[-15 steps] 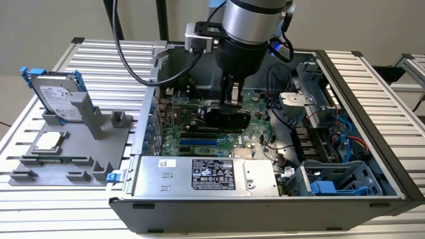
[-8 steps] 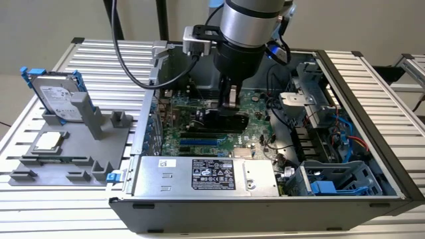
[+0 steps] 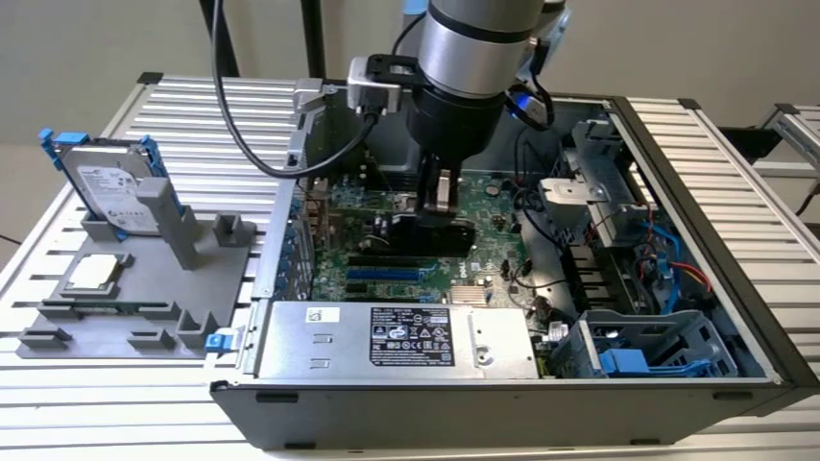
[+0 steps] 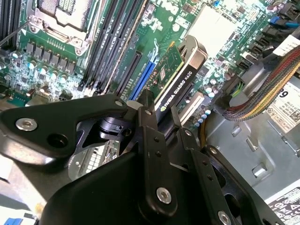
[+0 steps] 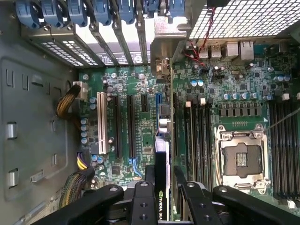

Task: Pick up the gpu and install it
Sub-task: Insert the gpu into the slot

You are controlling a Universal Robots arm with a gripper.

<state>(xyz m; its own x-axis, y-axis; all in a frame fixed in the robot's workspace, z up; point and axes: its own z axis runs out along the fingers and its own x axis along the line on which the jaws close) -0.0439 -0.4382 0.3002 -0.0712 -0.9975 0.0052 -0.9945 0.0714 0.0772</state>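
- Gripper [image 3: 433, 223]: lowered inside the open computer case [image 3: 717, 182], over the green motherboard [image 3: 494, 206]. The jaws are closed down narrow onto the edges of the gpu [image 4: 174, 70], which is clamped between the black fingers [image 4: 149, 123].
- Gpu: held on edge, pointing down at the board, the black cooler face seen in the second wrist view and the thin edge seen in the first wrist view [image 5: 161, 154]. This upright hold is judged to suit entry of the card's connector edge into a slot. Whether the card already touches the board cannot be told.
- Expansion slots [image 5: 130, 124]: long black slots and one white slot [image 5: 100, 122], lying just beside the card's line in the first wrist view; the blue slot [image 4: 143, 77] lies close under the card in the second wrist view.
- Obstructions near the card: memory slots [image 5: 197, 131] and the empty CPU socket [image 5: 241, 157] on one side; bundled cables [image 4: 262, 93] and the rear bracket row with blue clips [image 5: 93, 11] close by.
- Power supply [image 3: 397, 341]: at the near edge of the case.
- Grey parts tray [image 3: 154, 307]: on the exterior view's left, well apart from the case, carrying a hard drive [image 3: 109, 187] in a blue frame, upright, and a small square CPU chip [image 3: 96, 274].
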